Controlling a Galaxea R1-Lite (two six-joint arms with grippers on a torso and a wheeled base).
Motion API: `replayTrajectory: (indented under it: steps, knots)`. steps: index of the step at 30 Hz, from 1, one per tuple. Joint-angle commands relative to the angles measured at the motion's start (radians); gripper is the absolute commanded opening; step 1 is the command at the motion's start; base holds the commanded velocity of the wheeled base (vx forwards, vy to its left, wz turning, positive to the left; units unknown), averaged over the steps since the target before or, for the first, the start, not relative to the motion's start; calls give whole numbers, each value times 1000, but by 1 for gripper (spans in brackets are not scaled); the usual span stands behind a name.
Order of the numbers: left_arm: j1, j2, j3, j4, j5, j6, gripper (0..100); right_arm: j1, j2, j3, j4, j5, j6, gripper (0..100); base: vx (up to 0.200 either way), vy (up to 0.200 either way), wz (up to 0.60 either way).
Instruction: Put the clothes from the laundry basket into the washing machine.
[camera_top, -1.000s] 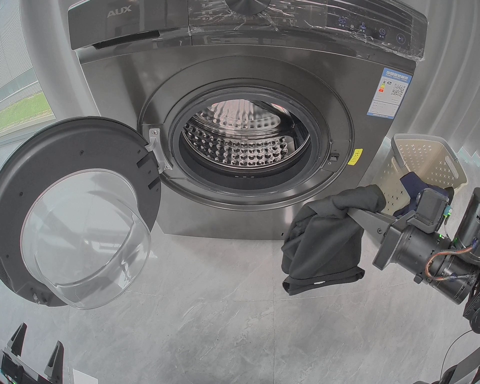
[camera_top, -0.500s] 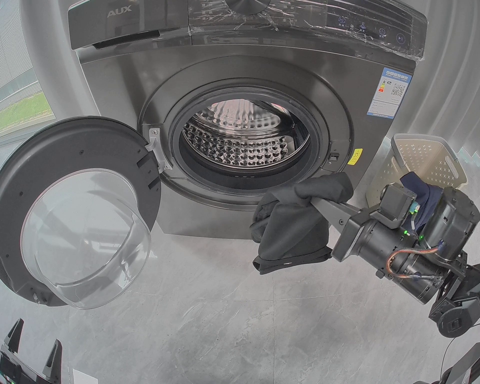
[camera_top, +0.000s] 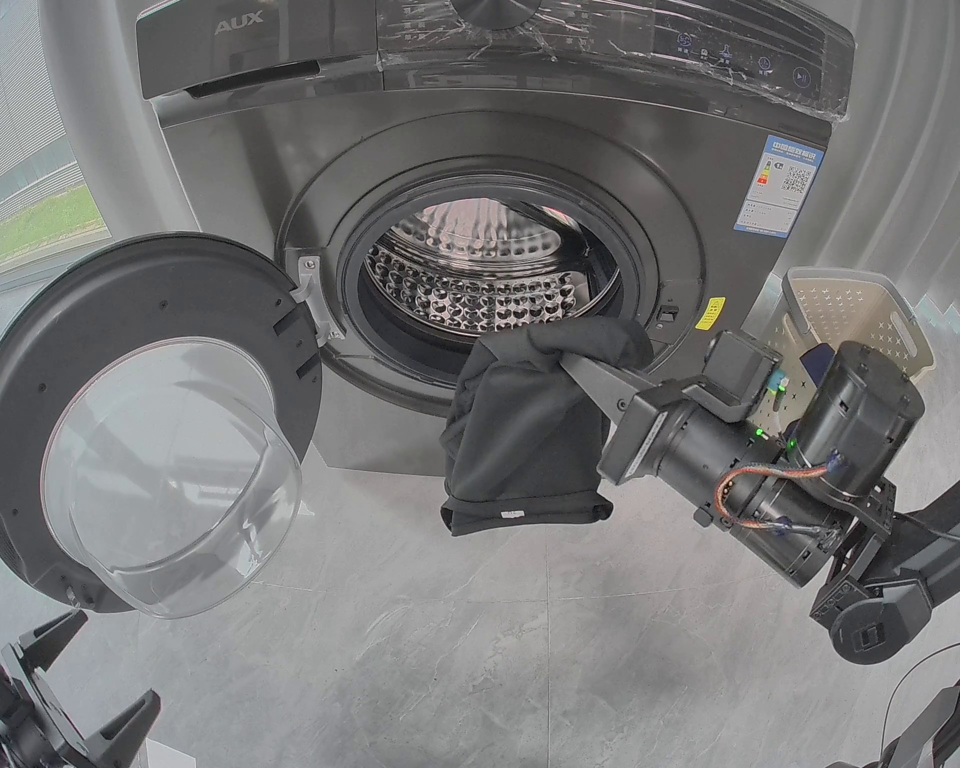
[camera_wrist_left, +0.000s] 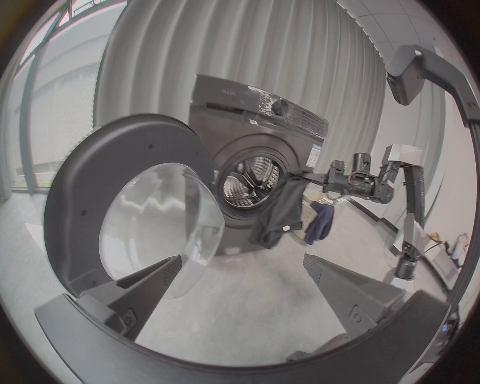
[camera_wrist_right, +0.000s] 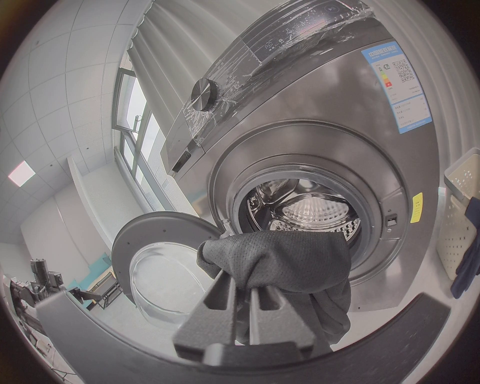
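Observation:
A black garment (camera_top: 525, 425) hangs from my right gripper (camera_top: 580, 368), which is shut on it just in front of the lower rim of the washing machine's drum opening (camera_top: 490, 275). In the right wrist view the black garment (camera_wrist_right: 280, 262) drapes over the closed fingers (camera_wrist_right: 270, 310), with the drum (camera_wrist_right: 310, 210) right behind. The beige laundry basket (camera_top: 860, 315) leans against the machine's right side, and a dark blue garment (camera_wrist_left: 319, 222) hangs over its edge. My left gripper (camera_wrist_left: 240, 280) is open, low at the near left, with nothing in it.
The round washer door (camera_top: 150, 420) stands swung open to the left, its clear bowl bulging toward me. Grey tiled floor (camera_top: 430, 640) lies open in front of the machine. A curtain (camera_wrist_left: 240, 55) hangs behind the machine.
My right arm has carried the black garment left and forward, from beside the basket to the front of the drum opening. The left gripper has shifted slightly at the lower left.

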Motion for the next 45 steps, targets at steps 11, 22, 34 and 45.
replayTrajectory:
  steps: [11, 22, 34, 45]
  knots:
    - [-218, 845, -134, -486, -114, -11, 100, -3, 60, -107, -20, -138, 60, 0, 0, 0, 0]
    - [-374, 1048, -235, -513, -72, -40, 100, 20, 45, -173, 20, -131, 78, 0, 0, 0, 0]
    - [-383, 1287, -342, -688, -72, -69, 100, 45, 7, -153, 17, -118, 101, 0, 0, 0, 0]
    - [-425, 1416, -351, -859, -72, -109, 100, 63, -12, -120, 17, -122, 101, 0, 0, 0, 0]
